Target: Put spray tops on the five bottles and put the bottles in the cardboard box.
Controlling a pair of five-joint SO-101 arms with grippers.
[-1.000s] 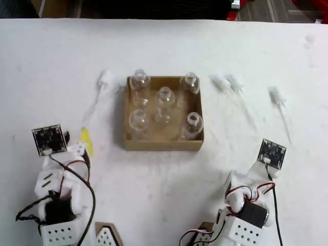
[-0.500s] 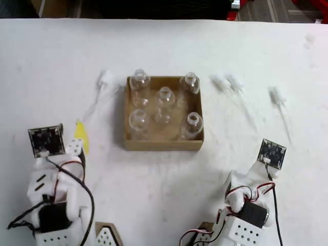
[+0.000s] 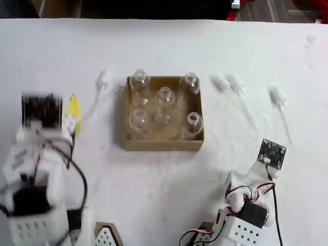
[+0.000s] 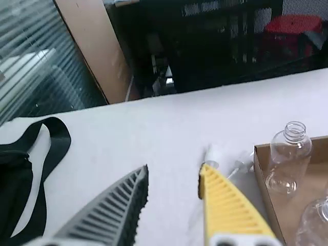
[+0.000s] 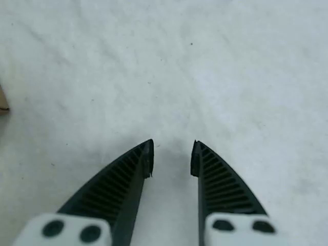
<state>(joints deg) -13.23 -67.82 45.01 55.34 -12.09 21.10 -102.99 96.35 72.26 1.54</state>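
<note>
Left gripper (image 4: 173, 171) hangs released, grasping nothing, toward the desk's (image 3: 154, 46) left edge. I see five bottles (image 3: 164, 100) standing uncapped in the cardboard box (image 3: 164, 145) mid-desk. Two spray tops lie beside its far-left corner, three more spray tops (image 3: 228, 82) toward the right edge. Right gripper (image 5: 171, 151) gapes wide by the near edge.

I seem to work in a lab or office room. Ahead of my left gripper (image 4: 174, 171), past the far edge of the white-covered table (image 4: 154, 123), I see slatted window blinds (image 4: 36, 56), a leaning brown board (image 4: 89, 46), dark shelving (image 4: 215, 31) and a red stool (image 4: 292, 25).
</note>
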